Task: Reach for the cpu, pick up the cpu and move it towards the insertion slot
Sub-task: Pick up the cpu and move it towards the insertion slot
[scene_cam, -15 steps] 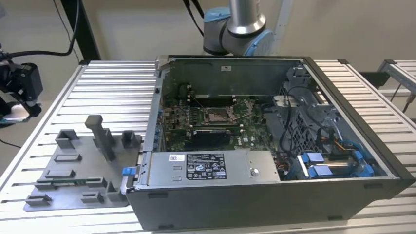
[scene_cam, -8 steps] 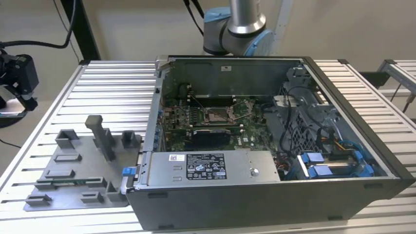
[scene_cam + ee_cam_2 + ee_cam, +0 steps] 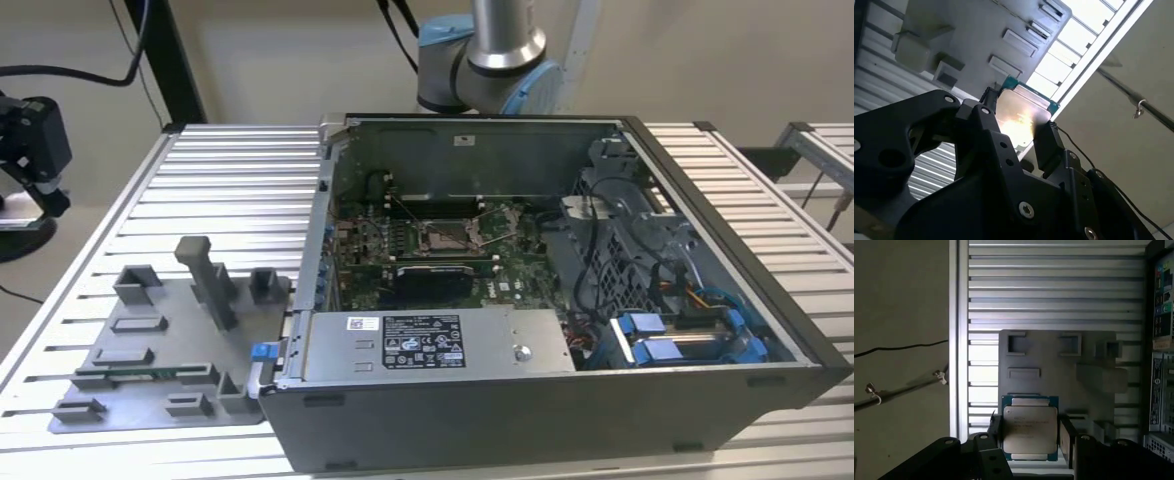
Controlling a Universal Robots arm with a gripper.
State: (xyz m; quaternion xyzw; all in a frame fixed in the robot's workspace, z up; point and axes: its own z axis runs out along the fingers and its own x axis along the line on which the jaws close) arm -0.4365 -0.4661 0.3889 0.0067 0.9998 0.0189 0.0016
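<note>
In both wrist views the cpu (image 3: 1030, 426) (image 3: 1021, 111), a flat square chip with a pale silver face and a blue-green edge, sits between the two black fingers of my gripper (image 3: 1030, 436) (image 3: 1015, 126). The fingers (image 3: 1067, 437) press on two opposite sides of it, so the gripper is shut on the chip. It hangs well above the grey fixture plate (image 3: 1054, 360). The insertion slot (image 3: 447, 237), a square socket with a shiny metal frame, lies on the green board inside the open computer case (image 3: 561, 400).
The grey fixture plate (image 3: 147, 380) with raised blocks lies on the slatted metal table (image 3: 227, 180), on the exterior view's left of the case. Part of the arm (image 3: 487, 50) rises behind the case. The case's side (image 3: 1159, 365) runs along one edge of the first wrist view.
</note>
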